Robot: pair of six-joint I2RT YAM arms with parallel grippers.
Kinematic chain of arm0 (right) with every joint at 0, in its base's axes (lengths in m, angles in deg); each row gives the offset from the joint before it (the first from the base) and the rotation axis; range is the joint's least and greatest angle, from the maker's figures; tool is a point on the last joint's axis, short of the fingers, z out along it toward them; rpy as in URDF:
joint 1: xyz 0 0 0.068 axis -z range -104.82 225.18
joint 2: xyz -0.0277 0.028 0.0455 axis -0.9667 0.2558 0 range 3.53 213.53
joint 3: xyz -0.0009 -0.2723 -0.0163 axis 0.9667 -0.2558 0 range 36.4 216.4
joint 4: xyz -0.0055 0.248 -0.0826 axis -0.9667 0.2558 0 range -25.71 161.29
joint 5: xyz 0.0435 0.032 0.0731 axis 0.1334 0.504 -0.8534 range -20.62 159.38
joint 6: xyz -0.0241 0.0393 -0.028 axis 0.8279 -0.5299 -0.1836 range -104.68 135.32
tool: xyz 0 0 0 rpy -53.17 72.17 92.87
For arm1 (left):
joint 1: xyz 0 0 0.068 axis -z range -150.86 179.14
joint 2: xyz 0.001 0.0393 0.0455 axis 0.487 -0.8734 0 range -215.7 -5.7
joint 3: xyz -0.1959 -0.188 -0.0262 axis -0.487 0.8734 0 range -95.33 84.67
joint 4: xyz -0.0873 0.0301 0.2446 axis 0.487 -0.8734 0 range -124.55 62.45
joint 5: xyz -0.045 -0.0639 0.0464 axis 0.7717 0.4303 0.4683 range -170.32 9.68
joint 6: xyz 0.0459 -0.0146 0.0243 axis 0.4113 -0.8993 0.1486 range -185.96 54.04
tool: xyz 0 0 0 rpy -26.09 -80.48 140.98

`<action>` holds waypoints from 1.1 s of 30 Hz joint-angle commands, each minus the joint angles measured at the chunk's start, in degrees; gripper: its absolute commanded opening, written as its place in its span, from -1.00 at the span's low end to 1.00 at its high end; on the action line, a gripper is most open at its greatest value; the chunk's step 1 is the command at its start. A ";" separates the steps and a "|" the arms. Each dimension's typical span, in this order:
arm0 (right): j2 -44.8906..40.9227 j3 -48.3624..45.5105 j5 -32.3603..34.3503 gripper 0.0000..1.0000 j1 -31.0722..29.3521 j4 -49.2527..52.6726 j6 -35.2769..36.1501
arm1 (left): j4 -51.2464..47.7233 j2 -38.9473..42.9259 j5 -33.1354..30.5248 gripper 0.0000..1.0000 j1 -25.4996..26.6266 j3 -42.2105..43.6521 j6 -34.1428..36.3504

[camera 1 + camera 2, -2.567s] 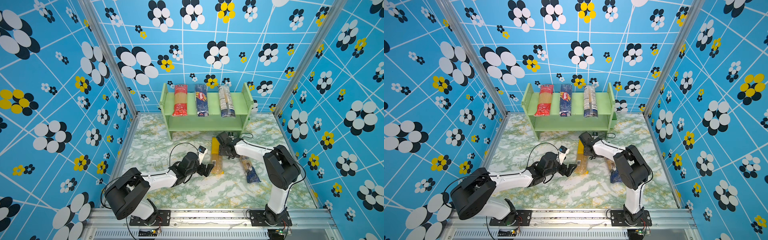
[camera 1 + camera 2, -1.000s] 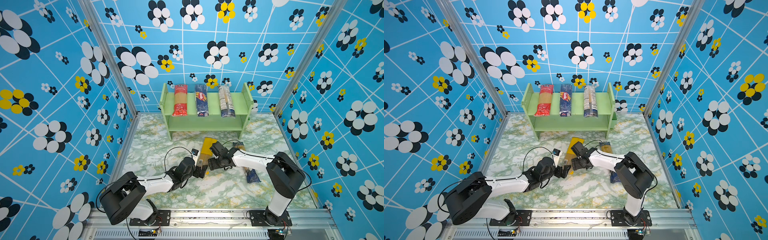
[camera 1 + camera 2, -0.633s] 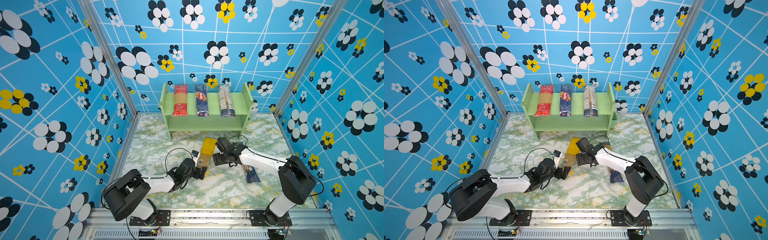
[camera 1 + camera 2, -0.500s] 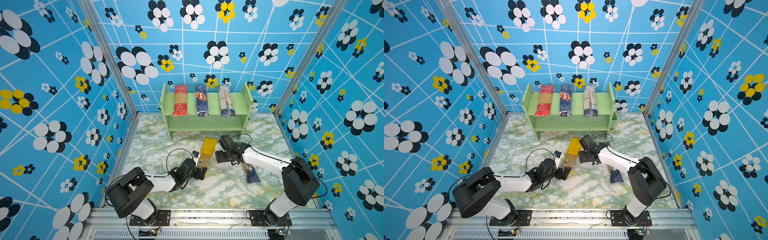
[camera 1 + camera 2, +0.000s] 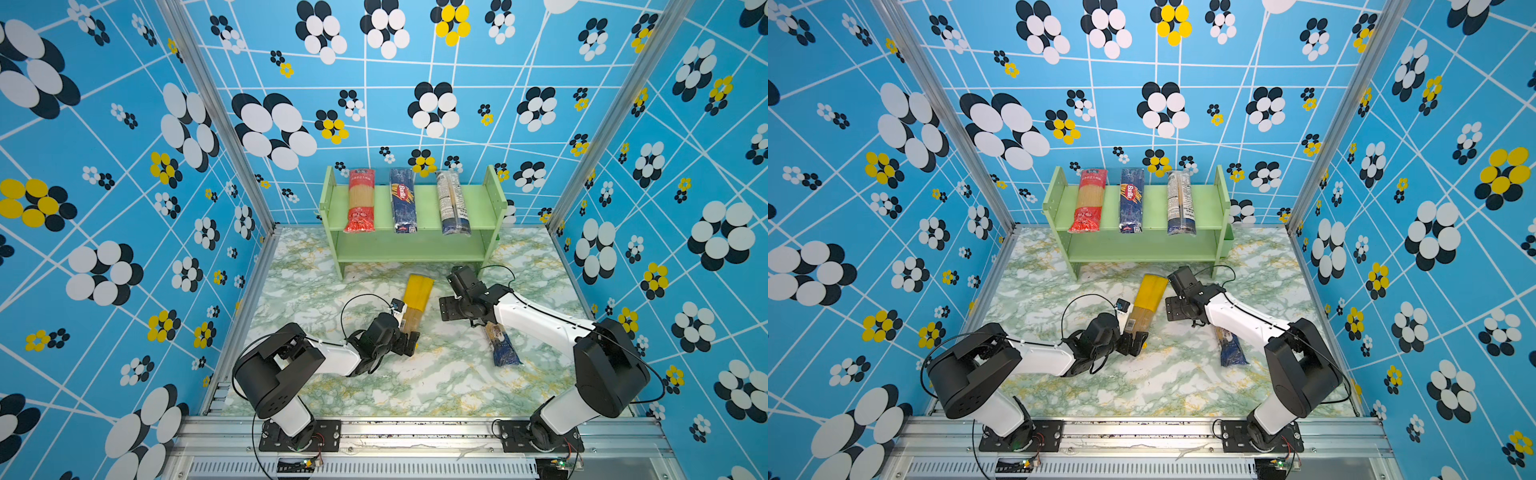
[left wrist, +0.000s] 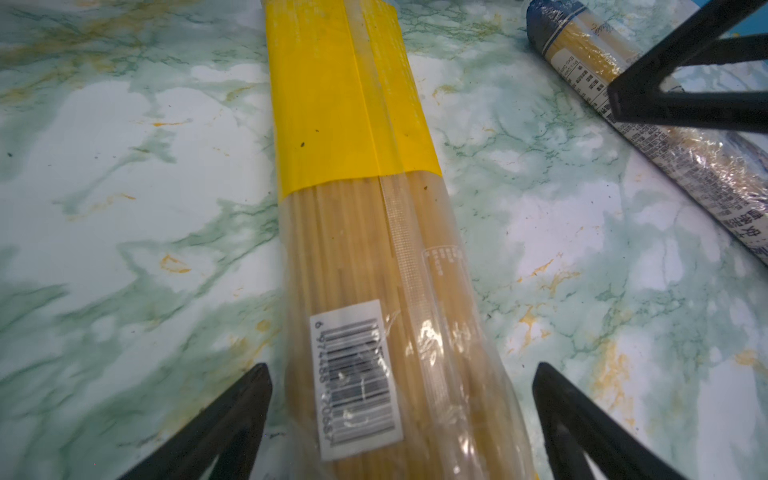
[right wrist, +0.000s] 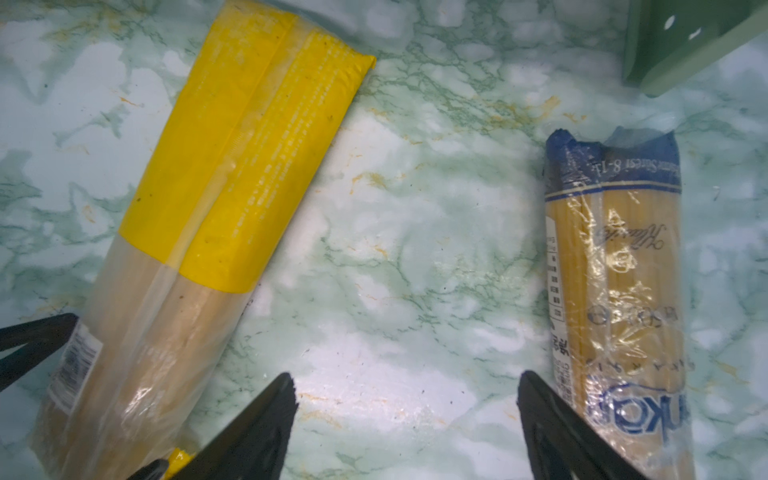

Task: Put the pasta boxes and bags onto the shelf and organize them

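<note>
One yellow-topped bag (image 5: 415,301) on table (image 5: 440,378) | left gripper (image 6: 401,366) astride it (jaws wide)

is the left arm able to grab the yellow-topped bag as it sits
Probably yes: the left gripper is open, its jaws either side of the yellow-topped bag at its clear end, nothing between.

Left gripper (image 6: 401,368), right gripper (image 7: 405,376) agape (low).
</note>
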 commanded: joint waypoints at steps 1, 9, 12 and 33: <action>-1.56 -1.61 1.57 0.72 0.77 1.32 0.10 | -1.43 -1.29 -1.58 0.99 0.40 -2.11 -0.03; -2.14 -2.80 1.79 0.72 1.41 0.61 -0.15 | -1.87 -3.84 -6.20 0.99 1.77 -3.15 0.89; -2.19 -3.05 1.88 0.73 1.59 0.37 -0.32 | -0.79 -4.70 -8.53 0.99 2.68 -2.91 0.60; -3.70 -4.77 2.76 0.73 2.20 -0.20 -0.85 | 4.64 -8.95 -13.04 0.87 4.58 -0.52 0.65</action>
